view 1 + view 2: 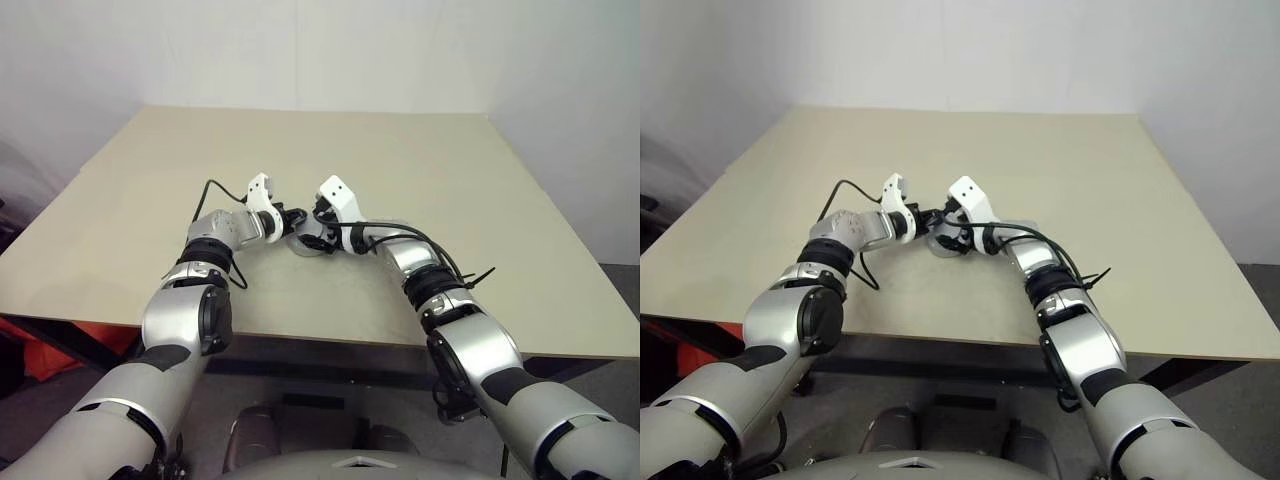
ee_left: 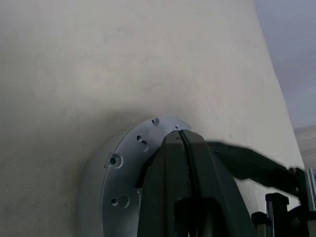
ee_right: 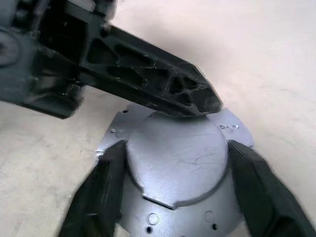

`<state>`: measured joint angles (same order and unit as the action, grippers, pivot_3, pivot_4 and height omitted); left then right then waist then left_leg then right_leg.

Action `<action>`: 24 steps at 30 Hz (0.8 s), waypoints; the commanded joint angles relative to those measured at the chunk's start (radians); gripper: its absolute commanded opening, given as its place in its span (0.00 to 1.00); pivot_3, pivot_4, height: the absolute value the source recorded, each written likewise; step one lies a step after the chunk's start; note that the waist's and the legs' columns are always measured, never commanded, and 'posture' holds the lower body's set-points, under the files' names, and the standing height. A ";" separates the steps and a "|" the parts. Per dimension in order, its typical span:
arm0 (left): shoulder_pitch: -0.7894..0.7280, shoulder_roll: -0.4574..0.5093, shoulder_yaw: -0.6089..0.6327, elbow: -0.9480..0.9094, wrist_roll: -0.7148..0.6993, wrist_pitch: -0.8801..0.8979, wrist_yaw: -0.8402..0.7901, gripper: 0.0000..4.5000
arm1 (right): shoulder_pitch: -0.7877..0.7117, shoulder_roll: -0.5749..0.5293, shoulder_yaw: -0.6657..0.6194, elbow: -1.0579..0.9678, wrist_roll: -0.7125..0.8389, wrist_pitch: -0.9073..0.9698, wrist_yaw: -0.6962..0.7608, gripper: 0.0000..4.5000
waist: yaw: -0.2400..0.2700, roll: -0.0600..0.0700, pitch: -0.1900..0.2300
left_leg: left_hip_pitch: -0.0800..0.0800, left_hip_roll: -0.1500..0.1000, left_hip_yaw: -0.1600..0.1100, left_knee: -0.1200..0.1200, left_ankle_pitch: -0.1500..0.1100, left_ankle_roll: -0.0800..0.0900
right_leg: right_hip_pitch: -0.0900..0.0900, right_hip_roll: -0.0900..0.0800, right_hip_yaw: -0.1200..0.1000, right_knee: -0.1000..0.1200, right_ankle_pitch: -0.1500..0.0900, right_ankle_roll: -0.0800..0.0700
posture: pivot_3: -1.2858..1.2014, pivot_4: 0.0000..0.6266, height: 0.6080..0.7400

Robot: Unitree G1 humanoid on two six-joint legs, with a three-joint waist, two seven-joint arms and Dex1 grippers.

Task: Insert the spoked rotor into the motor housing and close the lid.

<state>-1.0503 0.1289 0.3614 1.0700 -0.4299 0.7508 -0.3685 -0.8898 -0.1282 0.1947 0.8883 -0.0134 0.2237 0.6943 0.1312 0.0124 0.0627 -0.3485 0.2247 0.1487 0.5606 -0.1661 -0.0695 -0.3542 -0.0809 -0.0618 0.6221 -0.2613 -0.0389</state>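
A pale silvery round part, the lid, lies flat at the middle of the table with a flanged plate under it. My left gripper is shut, and its joined fingertips rest on the part's top near the rim. My right gripper is open, one finger close on each side of the round part. From the head, both grippers meet over the silvery part. Whether the motor housing sits beneath the lid I cannot tell. The spoked rotor is hidden.
The beige table stretches wide around the part, with its front edge near me. A black cable loops off my left wrist, and another runs along my right forearm. A white wall stands behind the table.
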 commanded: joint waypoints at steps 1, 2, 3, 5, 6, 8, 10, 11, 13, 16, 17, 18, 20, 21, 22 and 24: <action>0.006 0.020 0.004 -0.001 0.004 0.011 0.015 0.00 | 0.024 -0.021 0.006 0.052 -0.035 0.037 -0.025 0.99 | -0.001 0.000 0.000 | 0.000 0.000 0.000 0.000 0.000 0.000 | 0.000 0.000 0.000 0.000 0.000 0.000 | 0.52 0.00 1.00; 0.005 0.023 0.006 0.000 0.002 0.010 0.014 0.00 | 0.023 -0.021 0.006 0.052 -0.036 0.035 -0.027 0.99 | -0.001 0.000 0.000 | 0.000 0.000 0.000 0.000 0.000 0.000 | 0.000 0.000 0.000 0.000 0.000 0.000 | 0.52 0.00 1.00; 0.003 0.026 0.008 0.001 0.000 0.009 0.013 0.00 | 0.021 -0.020 0.005 0.053 -0.036 0.034 -0.027 0.99 | -0.002 0.000 0.000 | 0.000 0.000 0.000 -0.001 0.000 0.000 | -0.001 0.000 0.000 -0.001 0.000 0.000 | 0.52 0.00 1.00; -0.001 0.031 0.011 0.003 -0.003 0.007 0.010 0.00 | 0.018 -0.019 0.004 0.055 -0.035 0.032 -0.025 0.99 | -0.002 0.000 0.000 | -0.001 0.000 0.000 -0.002 0.000 0.000 | -0.002 0.000 0.000 -0.001 0.000 0.000 | 0.52 0.00 1.00; -0.002 0.032 0.011 0.004 -0.004 0.007 0.009 0.00 | 0.018 -0.019 0.003 0.054 -0.034 0.030 -0.023 0.99 | -0.002 0.000 0.000 | -0.001 0.000 0.000 -0.002 0.000 0.000 | -0.002 0.000 0.000 -0.001 0.000 0.000 | 0.52 0.00 1.00; -0.005 0.034 0.012 0.007 -0.005 0.006 0.006 0.00 | 0.017 -0.018 -0.001 0.049 -0.028 0.028 -0.016 0.99 | -0.002 0.000 0.000 | -0.002 0.000 0.000 -0.002 0.000 0.000 | -0.002 0.000 0.000 -0.001 0.000 0.000 | 0.52 0.00 1.00; -0.007 0.035 0.013 0.008 -0.005 0.005 0.004 0.00 | 0.017 -0.017 -0.007 0.043 -0.021 0.027 -0.010 0.99 | -0.002 0.000 0.000 | -0.002 0.000 0.000 -0.002 0.000 0.000 | -0.002 0.000 0.000 -0.001 0.000 0.000 | 0.52 0.00 1.00; -0.008 0.036 0.014 0.009 -0.006 0.005 0.003 0.00 | 0.016 -0.017 -0.010 0.039 -0.018 0.028 -0.007 0.99 | -0.002 0.000 0.000 | -0.002 0.000 0.000 -0.002 0.000 0.000 | -0.002 0.000 0.000 -0.002 0.000 0.000 | 0.52 0.00 1.00; -0.009 0.037 0.016 0.008 -0.009 0.006 -0.002 0.00 | 0.013 -0.017 -0.014 0.034 -0.016 0.027 -0.004 0.99 | -0.002 0.000 0.000 | -0.002 0.000 0.000 -0.003 0.000 0.000 | -0.002 0.000 0.000 -0.002 0.000 0.000 | 0.52 0.00 1.00; -0.010 0.038 0.018 0.006 -0.014 0.013 -0.010 0.00 | 0.013 -0.017 -0.015 0.027 -0.016 0.027 0.000 0.99 | -0.002 0.000 0.000 | -0.002 0.000 0.000 -0.004 0.000 0.000 | -0.003 0.000 0.000 -0.003 0.000 0.000 | 0.52 0.00 1.00; -0.010 0.038 0.017 0.003 -0.016 0.019 -0.016 0.00 | 0.013 -0.017 -0.016 0.023 -0.014 0.028 0.002 0.99 | -0.002 0.000 0.000 | -0.002 0.000 0.000 -0.004 0.000 0.000 | -0.004 0.000 0.000 -0.003 0.000 0.000 | 0.52 0.00 1.00; -0.011 0.037 0.016 0.000 -0.017 0.024 -0.021 0.00 | 0.013 -0.016 -0.018 0.020 -0.012 0.029 0.004 0.99 | -0.002 0.000 0.000 | -0.003 0.000 0.000 -0.005 0.000 0.000 | -0.004 0.000 0.000 -0.003 0.000 0.000 | 0.52 0.00 1.00; -0.011 0.035 0.011 -0.006 -0.018 0.034 -0.033 0.00 | 0.014 -0.014 -0.025 0.010 -0.005 0.031 0.012 0.99 | -0.002 0.000 0.000 | -0.004 0.000 0.001 -0.005 0.000 0.000 | -0.005 0.000 0.000 -0.003 0.000 0.000 | 0.52 0.00 1.00; -0.011 0.031 0.005 -0.013 -0.018 0.044 -0.046 0.00 | 0.015 -0.012 -0.033 -0.007 0.007 0.026 0.028 0.99 | -0.002 0.000 0.000 | -0.004 0.000 0.001 -0.005 0.000 0.000 | -0.006 0.000 0.000 -0.003 0.000 0.000 | 0.52 0.00 1.00; -0.010 0.028 0.000 -0.018 -0.018 0.051 -0.055 0.00 | 0.017 -0.011 -0.038 -0.019 0.016 0.023 0.040 0.99 | -0.002 0.000 0.001 | -0.005 0.000 0.001 -0.005 0.000 0.000 | -0.006 0.000 0.000 -0.003 0.000 0.000 | 0.52 0.00 1.00; -0.010 0.026 -0.005 -0.026 -0.017 0.063 -0.068 0.00 | 0.028 -0.011 -0.039 -0.066 0.037 0.017 0.091 0.99 | -0.001 -0.001 0.001 | -0.007 0.000 0.001 -0.005 0.000 0.000 | -0.008 0.000 0.000 -0.003 0.000 0.000 | 0.52 0.00 1.00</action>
<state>-1.0458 0.1659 0.3653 1.0664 -0.4384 0.7935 -0.4133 -0.8767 -0.1386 0.1591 0.8473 0.0052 0.2281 0.7520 0.1303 0.0116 0.0635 -0.3579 0.2243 0.1494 0.5558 -0.1661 -0.0693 -0.3640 -0.0807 -0.0617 0.6185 -0.2612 -0.0391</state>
